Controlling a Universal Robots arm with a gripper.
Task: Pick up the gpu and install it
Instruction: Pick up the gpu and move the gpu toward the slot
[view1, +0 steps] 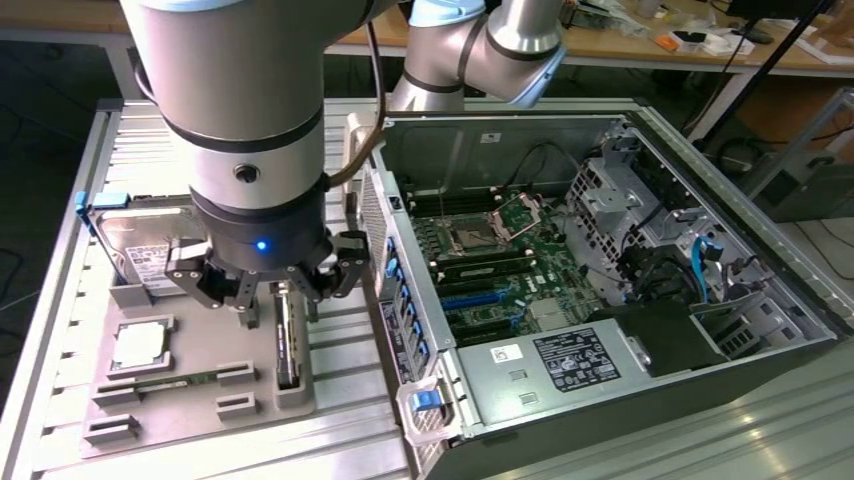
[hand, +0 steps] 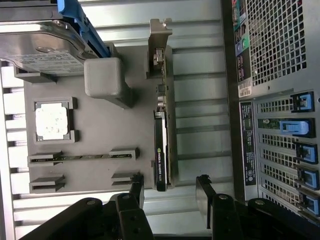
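An open computer case lies on its side on a slatted metal table, its circuit board face up and its grilled back panel turned toward a grey tray just beside it, on the exterior view's left. The robot arm reaches down over that tray. Its black gripper hangs with the fingers spread wide and nothing between the pads. In the wrist view one finger stands to each side of the near end of the gpu. The angle makes it hard to say whether they have dropped to the card's level, though they appear clear of it. A silver hard drive with blue tabs sits propped at the tray's far end. The gpu stands on its long edge in a slot along the side of the tray nearest the case. Its black cooler block is toward the gripper and its silver end bracket is at the far end. A square processor chip rests in a framed pocket mid-tray, well apart from the card. A narrow memory stick lies in holders just beside the chip.
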